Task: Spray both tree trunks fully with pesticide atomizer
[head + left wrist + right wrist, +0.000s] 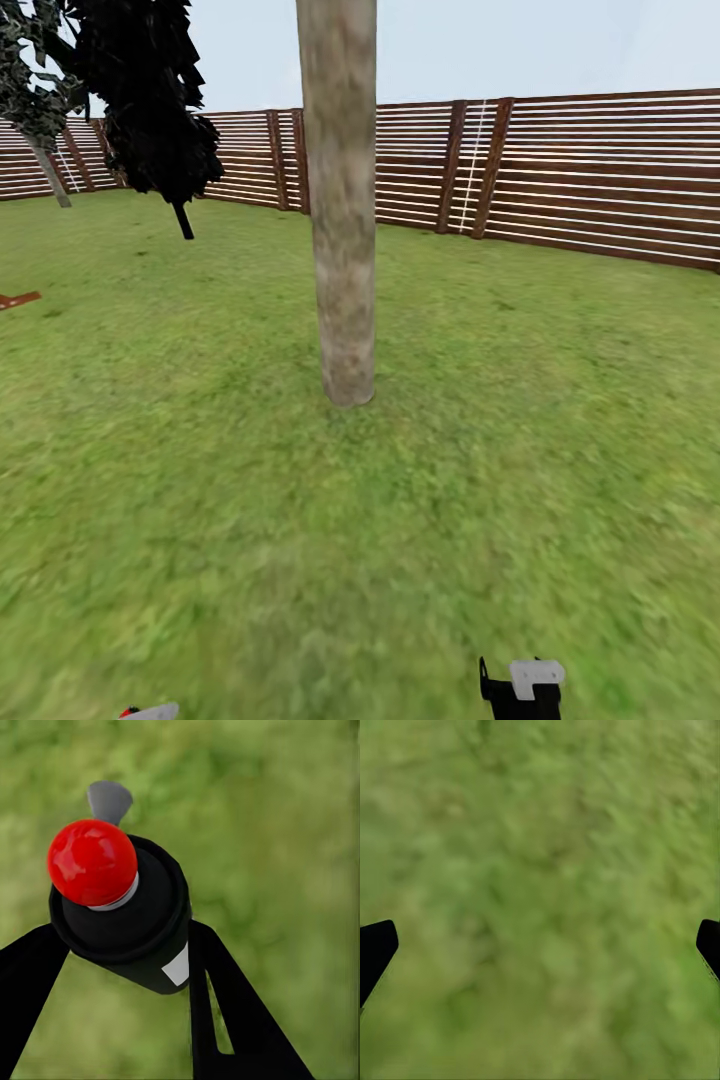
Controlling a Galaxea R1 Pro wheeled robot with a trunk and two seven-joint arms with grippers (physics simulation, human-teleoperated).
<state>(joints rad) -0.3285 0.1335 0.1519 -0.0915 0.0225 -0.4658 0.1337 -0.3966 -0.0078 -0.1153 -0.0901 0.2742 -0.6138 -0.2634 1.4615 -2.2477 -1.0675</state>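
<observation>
A wide lawn [200,520] runs to a slatted wooden fence [600,170]. One thick, bare grey-beige tree trunk [342,250] stands straight ahead, near enough, it seems, for spraying. A second, thinner-looking trunk [50,172] stands far off by the fence. The left pincer [124,967] is clenched around the pesticide atomizer [124,915], its grey nozzle [109,799] pointing away over the grass. The right pincer [540,945] hangs released, holding nothing, above the grass.

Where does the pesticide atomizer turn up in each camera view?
Head: atomizer at the bottom edge, left of centre.
Left wrist: middle, gripped by the left gripper.
Right wrist: lawn between the open right gripper fingers.
Shared landmark: that green lawn.
</observation>
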